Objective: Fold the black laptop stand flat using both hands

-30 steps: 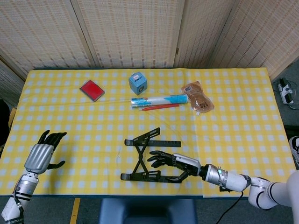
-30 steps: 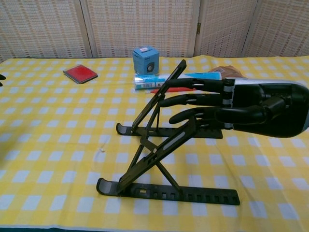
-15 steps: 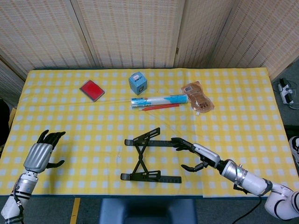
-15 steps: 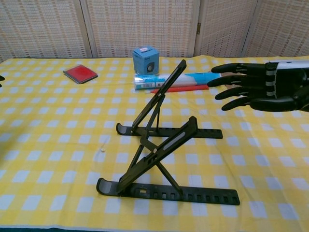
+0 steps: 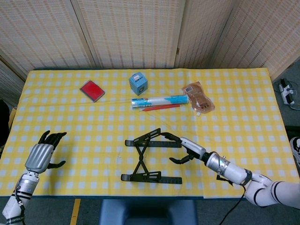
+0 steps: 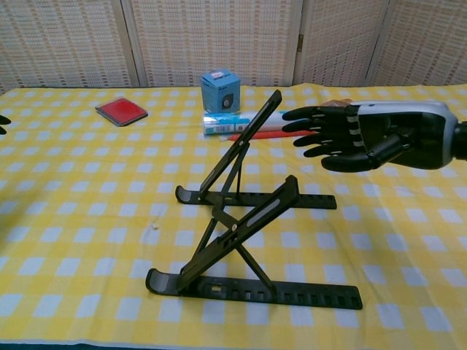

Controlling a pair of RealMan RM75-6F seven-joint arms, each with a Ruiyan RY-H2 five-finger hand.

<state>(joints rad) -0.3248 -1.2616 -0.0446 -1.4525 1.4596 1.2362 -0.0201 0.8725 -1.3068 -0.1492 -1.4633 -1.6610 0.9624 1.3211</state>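
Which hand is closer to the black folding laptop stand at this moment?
Right. The right hand hovers open beside the black folding laptop stand, its fingers close to the raised arms without touching. The left hand sits open far off near the table's left edge.

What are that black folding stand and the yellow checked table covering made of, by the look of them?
The black folding laptop stand looks like matte plastic or coated metal: thin rigid bars, dull sheen. The yellow-and-white checked tablecloth seems a soft fabric or vinyl sheet, lying flat with faint creases.
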